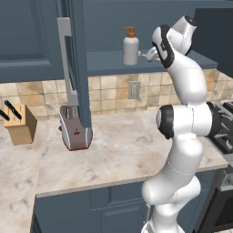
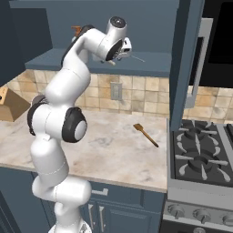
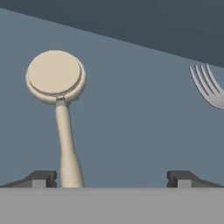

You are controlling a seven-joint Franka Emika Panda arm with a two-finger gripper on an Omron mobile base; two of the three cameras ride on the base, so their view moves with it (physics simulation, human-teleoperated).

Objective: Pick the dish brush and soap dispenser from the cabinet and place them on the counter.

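Dish brush (image 3: pixel 61 113) handle lies beside left fingertip (image 3: pixel 41 178), jaws wide.

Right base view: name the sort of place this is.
A rendered home kitchen, judging by the gas stove, the marbled counter under a tiled backsplash, and the open cabinet above.

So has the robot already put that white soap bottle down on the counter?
No, the soap dispenser stands on the cabinet shelf, above the counter.
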